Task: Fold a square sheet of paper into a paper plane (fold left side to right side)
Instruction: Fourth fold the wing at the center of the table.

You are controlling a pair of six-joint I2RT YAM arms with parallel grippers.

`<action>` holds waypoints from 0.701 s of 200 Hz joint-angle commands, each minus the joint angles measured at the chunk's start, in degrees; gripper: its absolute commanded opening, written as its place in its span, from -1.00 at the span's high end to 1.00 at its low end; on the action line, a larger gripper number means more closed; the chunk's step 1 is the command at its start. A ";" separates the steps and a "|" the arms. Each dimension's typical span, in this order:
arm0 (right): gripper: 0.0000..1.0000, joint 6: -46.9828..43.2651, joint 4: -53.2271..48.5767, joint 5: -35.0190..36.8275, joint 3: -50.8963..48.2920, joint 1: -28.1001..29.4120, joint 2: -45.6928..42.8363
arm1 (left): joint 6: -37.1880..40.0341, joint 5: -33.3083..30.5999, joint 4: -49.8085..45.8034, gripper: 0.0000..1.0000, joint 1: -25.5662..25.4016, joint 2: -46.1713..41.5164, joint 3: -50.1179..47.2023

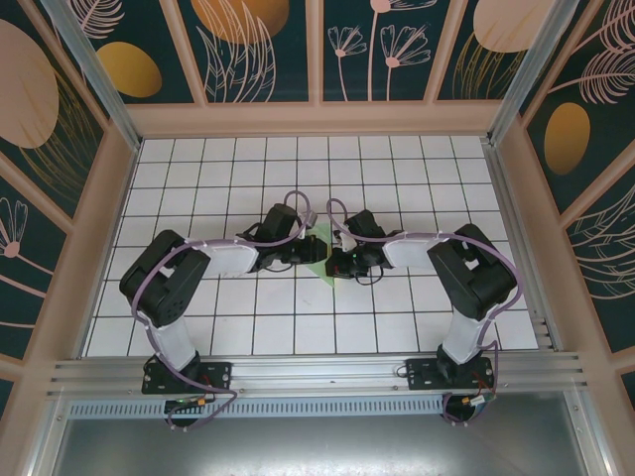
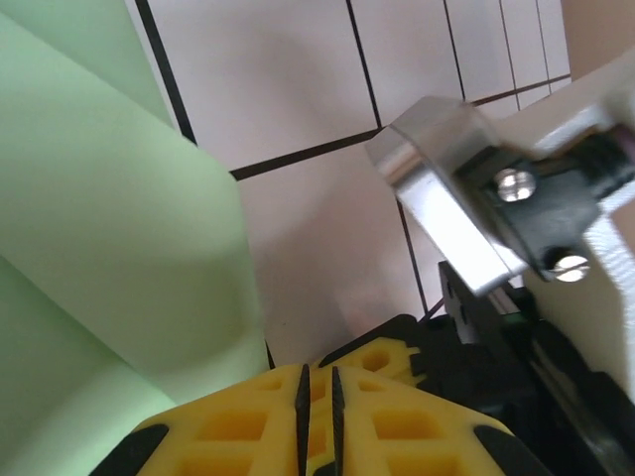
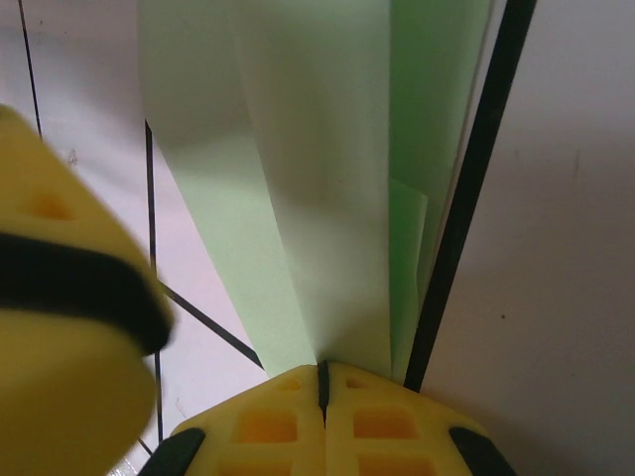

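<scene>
Light green paper plane [image 1: 317,250], part folded, is seen from above at the middle of the white tiled table [image 1: 198,178]. It is flanked by the left gripper [image 1: 301,253] on the table's left half and the right gripper [image 1: 337,266] on its right half, and both are lowered close to the tiles.

At the left wrist, the paper [image 2: 99,248] is raised off the table in a soft curved flap beside the yellow fingers [image 2: 238,436]. The jaws are drawn almost together with a thin slit left between them. Whether any paper is caught there cannot be told.

At the right wrist, the right gripper [image 3: 322,397] is closed on the paper plane [image 3: 317,198]. Several long folded layers are pinched at its seam and stretch away over the table.

Such paper is judged very light, limp and easily creased or torn, and it is likely to slide on smooth tiles. It is best taken at a folded edge where the layers are doubled, with one end pinned while the other side is carried across.
</scene>
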 commanded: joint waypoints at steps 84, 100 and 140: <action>1.00 -1.68 -10.17 7.73 -1.21 0.62 2.23 | -0.06 -2.49 -0.30 0.73 0.01 7.01 2.58; 1.00 -1.92 -10.74 8.12 -1.28 0.59 2.15 | 0.29 -4.12 -1.47 0.76 -0.03 7.66 3.26; 1.00 -2.37 -11.65 8.82 -1.55 0.57 1.96 | 0.87 -6.14 -2.90 0.81 0.15 8.98 4.85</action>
